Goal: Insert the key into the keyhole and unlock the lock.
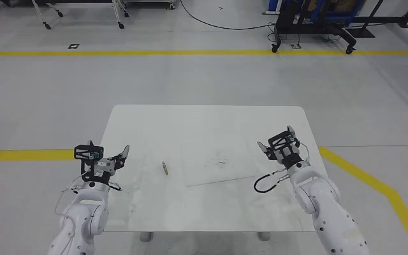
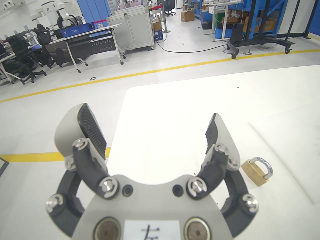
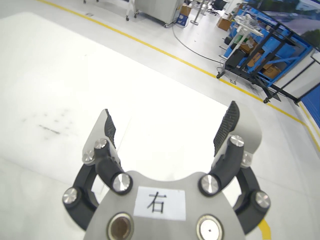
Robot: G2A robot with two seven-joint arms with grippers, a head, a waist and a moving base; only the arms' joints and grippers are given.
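Pre-grasp: left gripper [image 2: 148, 111], right gripper [image 3: 170, 107] spread, empty. Next, small brass padlock w/ silver shackle [image 2: 257, 172], left half of white desk [image 1: 210, 127], must be secured.

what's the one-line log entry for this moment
left gripper: open, near padlock | right gripper: open, above table | padlock: standing on table, ungrasped

A small padlock [image 2: 255, 174] with a brass body and a silver shackle arched over one end stands upright on the white desk [image 1: 210, 127], left of the desk's middle and about halfway between its near and far edges, touching nothing else.
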